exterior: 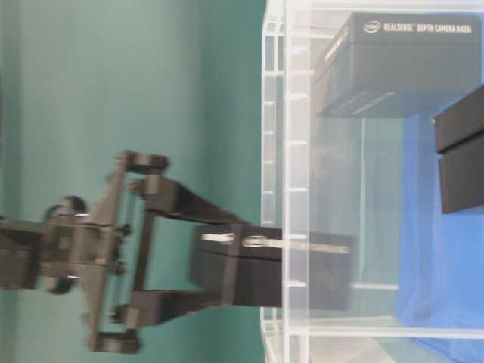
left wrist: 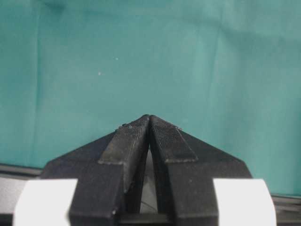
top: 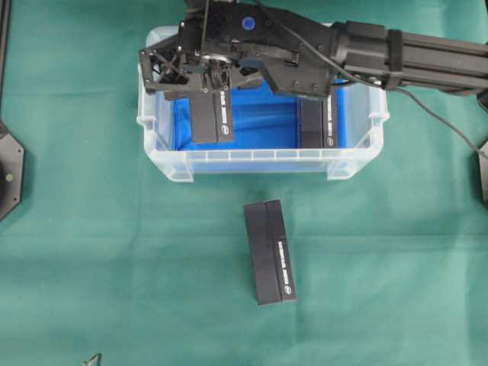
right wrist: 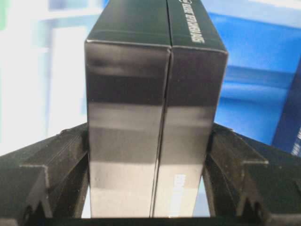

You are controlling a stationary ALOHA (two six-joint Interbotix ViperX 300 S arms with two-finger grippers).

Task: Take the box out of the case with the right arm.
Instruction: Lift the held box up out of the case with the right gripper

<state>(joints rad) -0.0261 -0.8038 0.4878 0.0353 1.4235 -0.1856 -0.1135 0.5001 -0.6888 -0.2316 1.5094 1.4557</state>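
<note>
Now matte black box — rectangular, clamped by right gripper, translucent case

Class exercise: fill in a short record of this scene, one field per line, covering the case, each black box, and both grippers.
case: clear plastic tub with blue lining, on the green cloth
held box: black box between the fingers of the right gripper, at the case's left end in the overhead view
second box: black box inside the case, at its right end
third box: black box lying on the cloth in front of the case
left gripper: shut, holding nothing, over bare cloth
</note>
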